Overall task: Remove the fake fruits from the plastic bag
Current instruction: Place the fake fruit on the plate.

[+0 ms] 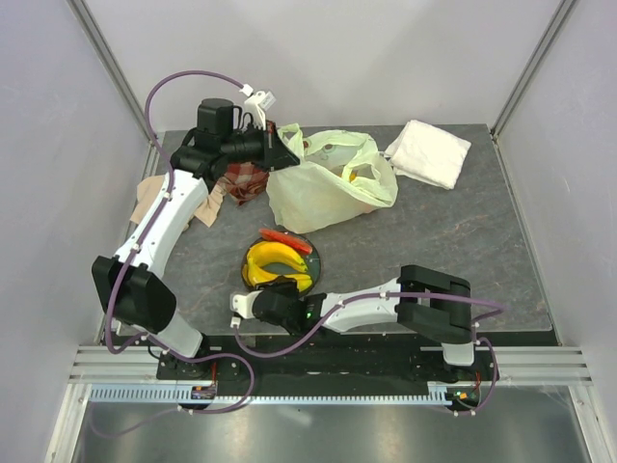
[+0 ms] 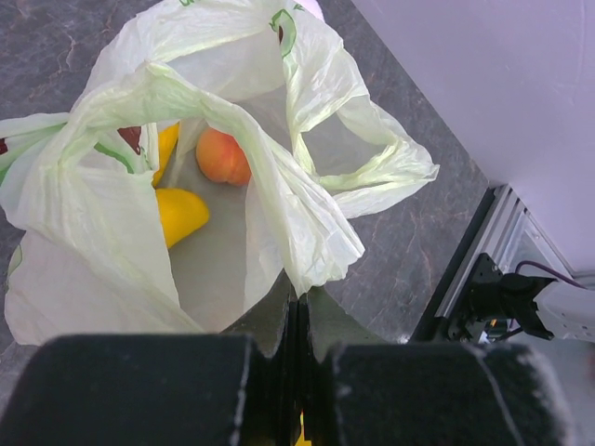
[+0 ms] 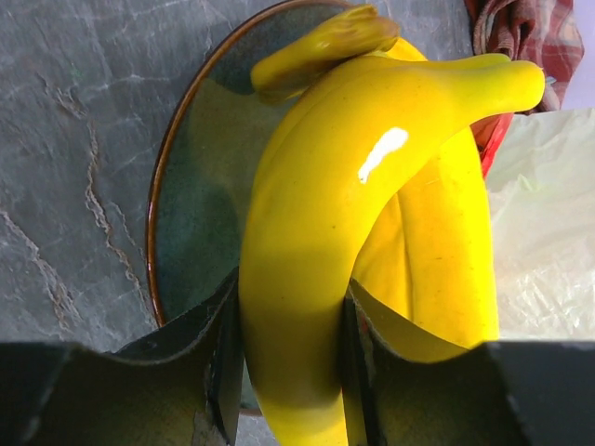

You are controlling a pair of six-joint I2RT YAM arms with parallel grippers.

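Fake fruits, out: glossy yellow plastic bananas and long red item, on the dark round plate (image 3: 163,186).
Fake fruits, inside: orange-pink peach (image 2: 223,156) and yellow oblong fruit (image 2: 181,214), low in the thin translucent pale yellow-green plastic bag (image 1: 328,188) toward the grey table's (image 1: 463,251) far side.
Left gripper (image 2: 299,316): pinched closed on the bag's rim, holding the mouth agape.
Right gripper (image 3: 288,316): jaws half-spread, clasping one banana at the plate.
Peach and oblong fruit: probably light, stiff, slippery; best taken across the widest part, through the bag's mouth.
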